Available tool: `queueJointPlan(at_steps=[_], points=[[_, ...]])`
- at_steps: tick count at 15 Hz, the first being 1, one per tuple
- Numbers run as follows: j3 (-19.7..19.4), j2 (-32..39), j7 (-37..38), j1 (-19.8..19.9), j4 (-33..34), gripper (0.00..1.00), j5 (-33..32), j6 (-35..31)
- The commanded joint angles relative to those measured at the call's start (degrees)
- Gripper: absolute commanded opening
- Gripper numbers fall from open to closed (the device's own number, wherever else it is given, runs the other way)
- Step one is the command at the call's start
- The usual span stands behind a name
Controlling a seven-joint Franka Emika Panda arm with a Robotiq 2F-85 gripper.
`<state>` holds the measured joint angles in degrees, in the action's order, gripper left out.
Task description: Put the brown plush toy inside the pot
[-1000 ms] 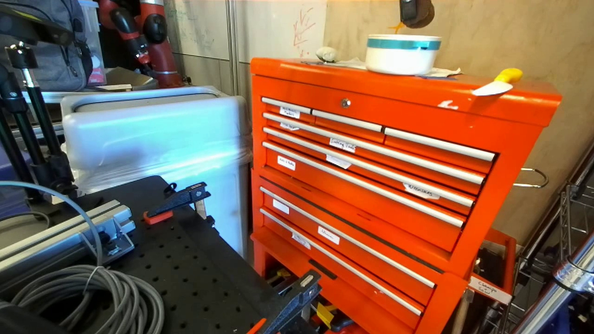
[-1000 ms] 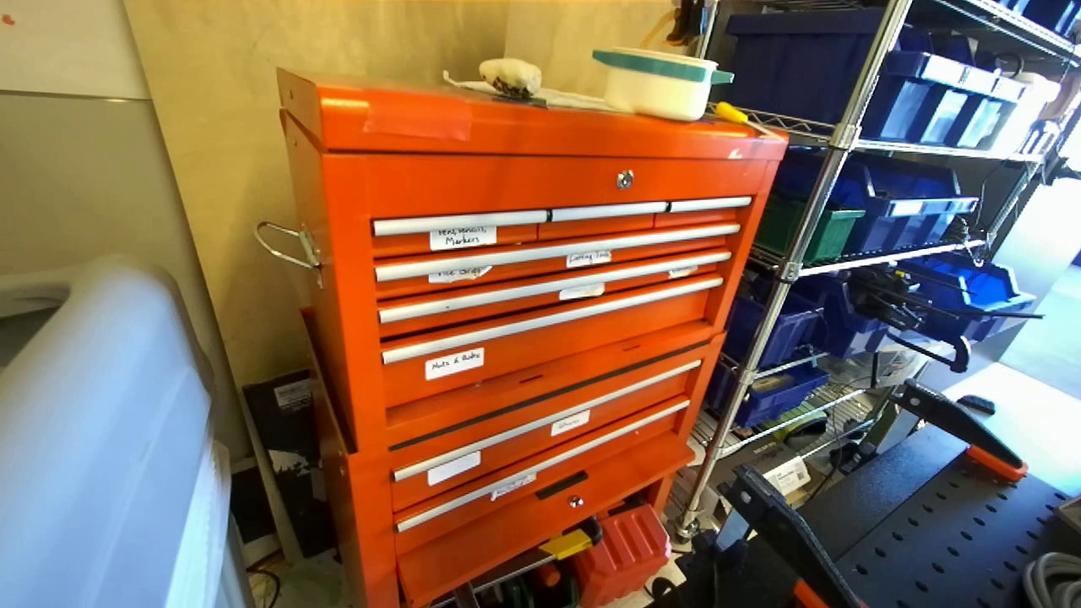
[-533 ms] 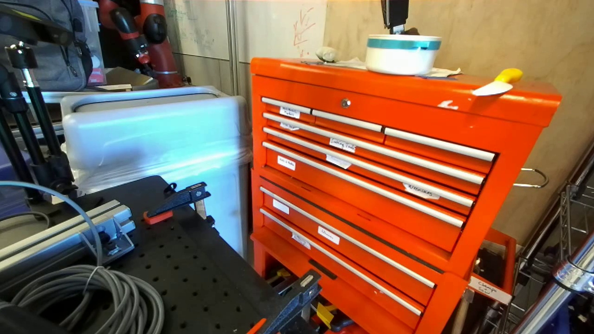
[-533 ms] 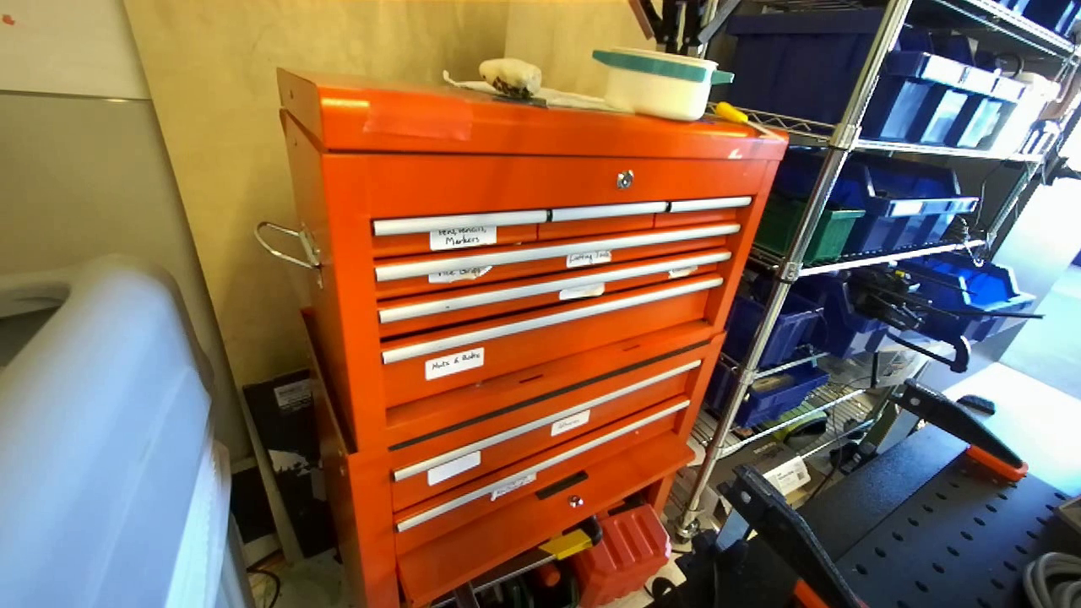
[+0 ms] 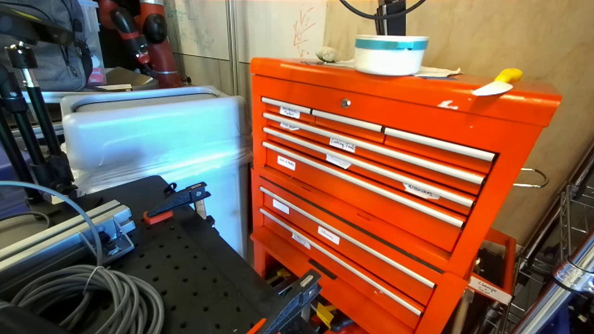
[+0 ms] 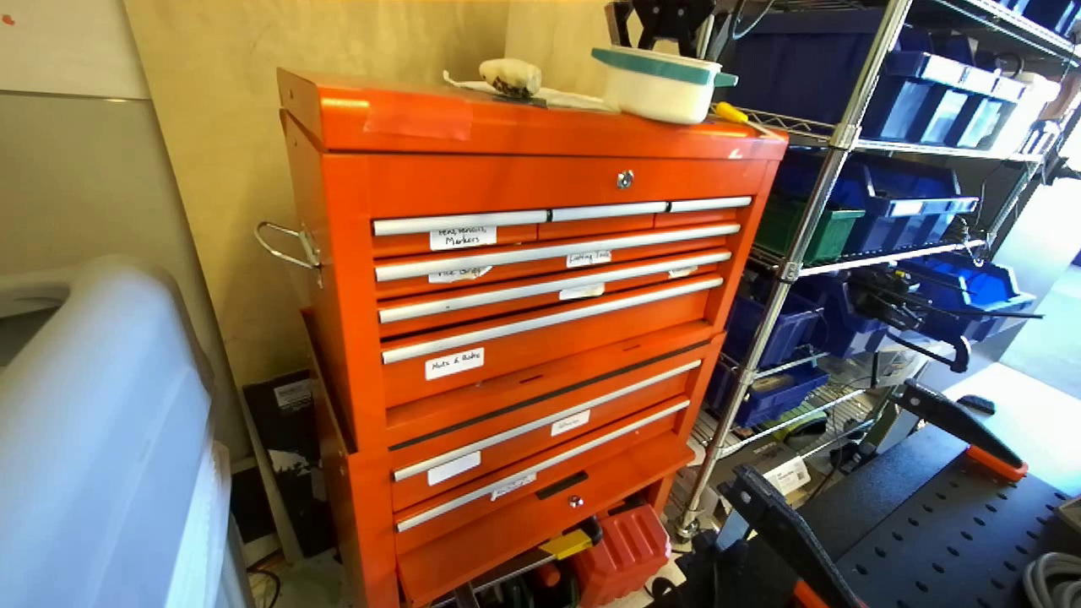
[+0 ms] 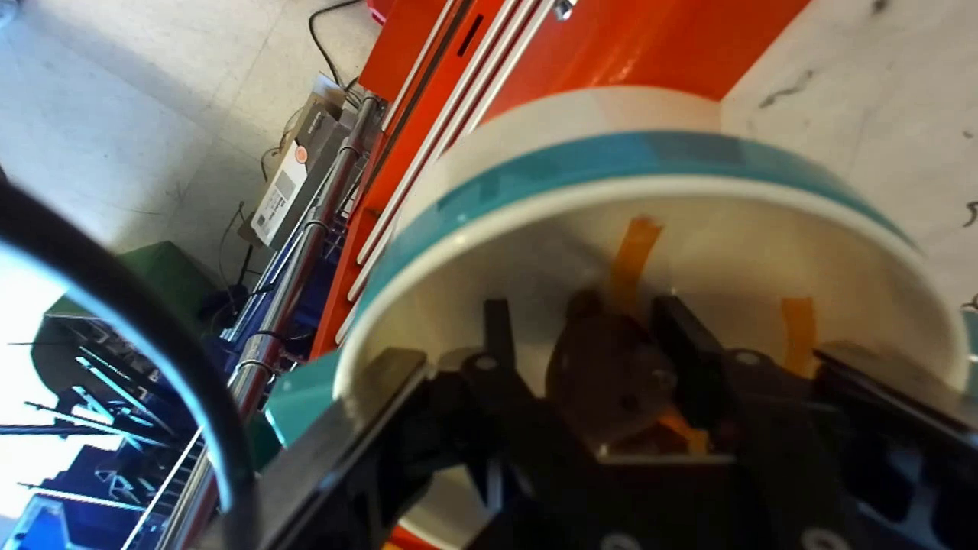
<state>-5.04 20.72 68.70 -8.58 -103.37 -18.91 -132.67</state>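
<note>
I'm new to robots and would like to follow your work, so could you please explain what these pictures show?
You see a robot's black two-fingered pincer; most of that robot is out of frame. Two pictures come from cameras standing outside; the third comes from its wrist, looking past the fingers into a white pot with a teal band. The pot stands on an orange-red tool chest, along with a yellow-handled tool, a whitish lump and some pale cloth or paper. Inside the pot, between the fingers, is a brown plush toy. The fingers stand apart, with a gap on one side of the toy, so it does not look firmly held; whether it touches the other finger is hard to tell.
</note>
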Motion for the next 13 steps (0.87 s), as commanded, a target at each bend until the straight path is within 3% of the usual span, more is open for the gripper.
queueJointPlan(at_steps=[1,3,4,10,11,13], points=[[1.0,-2.1,-5.1,0.8,0.5,0.82,2.0,1.0],[1.4,-3.1,-8.2,1.1,2.3,0.97,3.6,3.1],[1.4,-3.2,-9.4,1.2,3.8,1.0,4.2,4.3],[1.5,-4.9,-14.9,2.7,11.3,1.0,9.2,16.0],[0.9,-3.8,-11.5,1.5,9.5,1.0,6.1,11.4],[0.9,-4.4,-13.0,2.2,10.7,1.0,7.7,14.2]])
